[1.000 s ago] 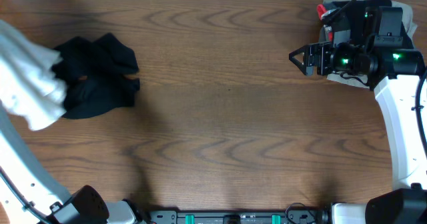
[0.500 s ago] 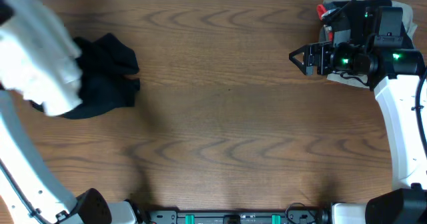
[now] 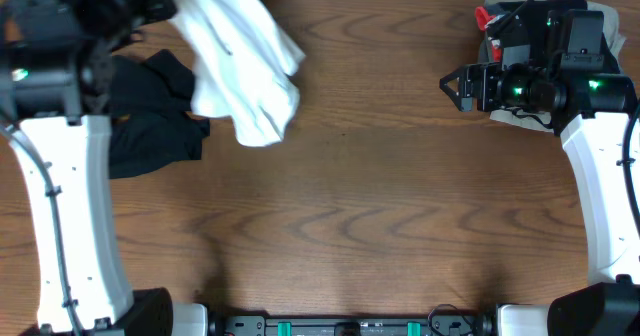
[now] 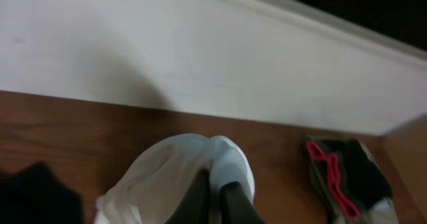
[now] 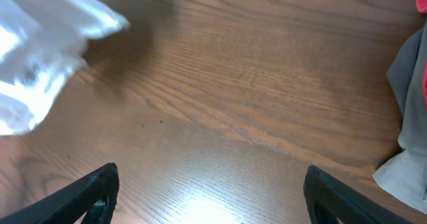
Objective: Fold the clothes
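The white T-shirt (image 3: 243,64) hangs bunched from my left gripper (image 4: 215,199), which is shut on a fold of it; the cloth swings out over the table's back left. In the left wrist view the T-shirt (image 4: 175,177) wraps around both dark fingers (image 4: 199,201). A black garment (image 3: 150,126) lies crumpled on the table just left of the hanging T-shirt, partly under my left arm. My right gripper (image 3: 452,84) hovers at the far right, well away from both. In the right wrist view its fingertips (image 5: 90,194) stand wide apart and open over bare wood, and the T-shirt (image 5: 40,51) shows as a blur.
A grey garment with red trim (image 3: 497,34) lies at the back right corner beneath my right arm, its edge (image 5: 408,117) showing in the right wrist view. A white wall (image 4: 200,57) runs along the table's far edge.
My left arm has swung the white T-shirt from the far left edge up and to the right, past the black garment. The right arm has barely moved.
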You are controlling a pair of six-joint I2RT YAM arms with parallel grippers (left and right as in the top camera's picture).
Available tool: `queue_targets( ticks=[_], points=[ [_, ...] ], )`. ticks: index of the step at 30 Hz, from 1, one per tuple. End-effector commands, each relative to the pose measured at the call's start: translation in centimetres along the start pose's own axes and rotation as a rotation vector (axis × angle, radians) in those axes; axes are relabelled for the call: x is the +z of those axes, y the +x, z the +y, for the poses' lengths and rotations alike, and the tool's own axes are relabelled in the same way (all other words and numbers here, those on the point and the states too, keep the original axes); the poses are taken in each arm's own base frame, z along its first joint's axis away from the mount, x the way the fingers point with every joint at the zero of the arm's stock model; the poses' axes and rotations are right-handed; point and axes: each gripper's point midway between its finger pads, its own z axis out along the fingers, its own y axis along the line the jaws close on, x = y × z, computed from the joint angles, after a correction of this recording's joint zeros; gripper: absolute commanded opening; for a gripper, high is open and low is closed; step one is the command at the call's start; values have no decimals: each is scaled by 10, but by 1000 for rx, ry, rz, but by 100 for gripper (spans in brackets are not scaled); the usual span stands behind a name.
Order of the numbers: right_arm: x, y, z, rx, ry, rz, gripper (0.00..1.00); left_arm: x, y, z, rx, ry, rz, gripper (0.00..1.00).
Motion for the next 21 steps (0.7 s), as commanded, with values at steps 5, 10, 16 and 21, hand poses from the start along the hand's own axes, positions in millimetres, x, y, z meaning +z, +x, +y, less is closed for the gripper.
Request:
queue_targets(
  ticks=[5,10,16,21],
  points=[
    [6,-12,16,-21,-56,-30,86,32,10,-37,64,102,22,6],
    [37,-13,52,-44,-160,-8,82,33,4,-52,90,138,-13,6],
    [82,-9,107,-95,-294,25,79,33,-1,-55,86,146,-32,6],
    [110,-5,149,-107,-364,29,77,32,-9,-57,71,154,-64,6]
  ],
)
